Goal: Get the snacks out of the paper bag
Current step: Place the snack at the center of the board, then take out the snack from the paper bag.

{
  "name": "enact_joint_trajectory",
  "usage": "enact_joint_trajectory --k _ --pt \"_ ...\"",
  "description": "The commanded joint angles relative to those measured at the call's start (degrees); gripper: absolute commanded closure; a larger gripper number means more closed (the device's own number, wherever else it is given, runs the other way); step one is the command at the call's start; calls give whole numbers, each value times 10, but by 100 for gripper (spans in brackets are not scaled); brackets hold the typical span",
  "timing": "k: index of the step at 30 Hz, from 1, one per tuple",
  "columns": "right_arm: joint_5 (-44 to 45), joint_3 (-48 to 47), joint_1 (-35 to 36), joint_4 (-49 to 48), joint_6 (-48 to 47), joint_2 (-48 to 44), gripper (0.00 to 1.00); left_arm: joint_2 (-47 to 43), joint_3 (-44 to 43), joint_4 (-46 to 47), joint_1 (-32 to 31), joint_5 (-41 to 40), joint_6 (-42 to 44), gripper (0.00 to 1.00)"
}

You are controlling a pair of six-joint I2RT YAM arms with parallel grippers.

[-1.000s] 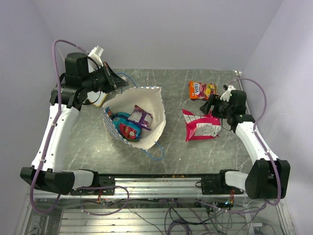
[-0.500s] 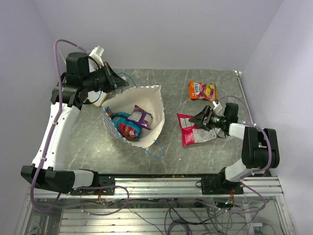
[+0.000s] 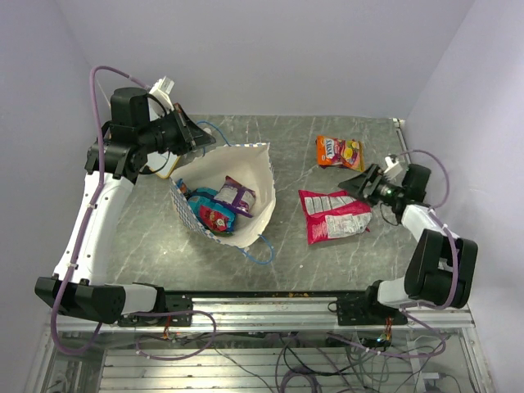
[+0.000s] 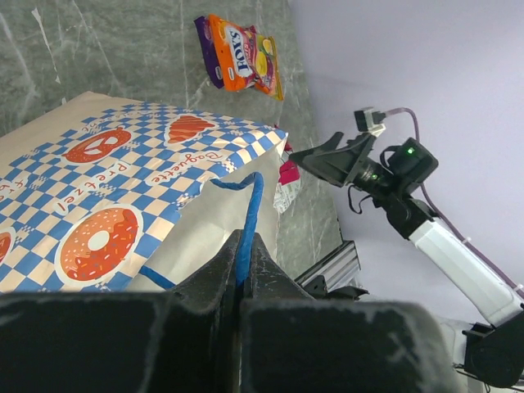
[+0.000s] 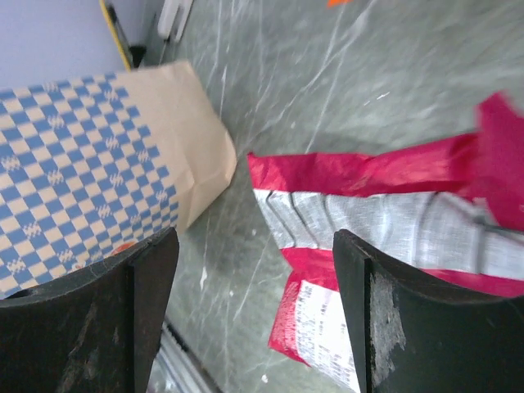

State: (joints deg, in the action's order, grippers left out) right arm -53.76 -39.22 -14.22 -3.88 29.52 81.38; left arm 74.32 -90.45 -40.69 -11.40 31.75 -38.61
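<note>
The paper bag (image 3: 246,176) stands upright at the table's left-centre, mouth open upward. Inside it show a purple packet (image 3: 237,195), a small red packet (image 3: 217,218) and a blue packet (image 3: 199,201). My left gripper (image 3: 196,141) is shut on the bag's blue cord handle (image 4: 249,201) and holds the rim up. The large red-pink packet (image 3: 334,215) lies on the table right of the bag. The orange packet (image 3: 338,151) lies farther back. My right gripper (image 3: 361,184) is open and empty, just right of the red-pink packet (image 5: 385,205).
A flat yellow-edged white object (image 3: 167,167) lies behind the bag under my left arm. The second blue handle (image 3: 260,250) trails onto the table at the bag's near side. A metal rail (image 3: 270,304) runs along the near edge. Walls close in on three sides.
My right gripper dipped onto the red-pink packet, then drew back to the right, open. The packet shifted slightly and lies flat. My left arm and the bag have not moved.
</note>
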Motion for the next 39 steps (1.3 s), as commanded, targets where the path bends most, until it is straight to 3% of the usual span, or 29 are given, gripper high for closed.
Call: enact_joint_trajectory --k 1,10,14,20,23,28,33,39 --pt "1 10 -59 15 6 -6 24 -5 -1 17 1 13 -7 93" --pt "14 70 -85 -55 35 62 24 -10 -5 8 1 6 1 93" --pt "65 58 -93 -16 8 59 24 -11 -10 5 1 4 4 93" --pt "121 -40 -74 119 -54 -19 24 -13 -5 6 1 3 5 93" --pt "138 -121 20 156 -73 -32 24 -14 8 31 1 21 -6 93" --pt "167 -213 198 127 -91 -77 23 -24 27 72 0 59 -15 93" --pt "217 -215 364 66 -170 -134 24 -56 69 87 -5 72 1 93" --pt "360 -164 592 57 -316 -161 26 -128 143 134 -9 71 -21 93"
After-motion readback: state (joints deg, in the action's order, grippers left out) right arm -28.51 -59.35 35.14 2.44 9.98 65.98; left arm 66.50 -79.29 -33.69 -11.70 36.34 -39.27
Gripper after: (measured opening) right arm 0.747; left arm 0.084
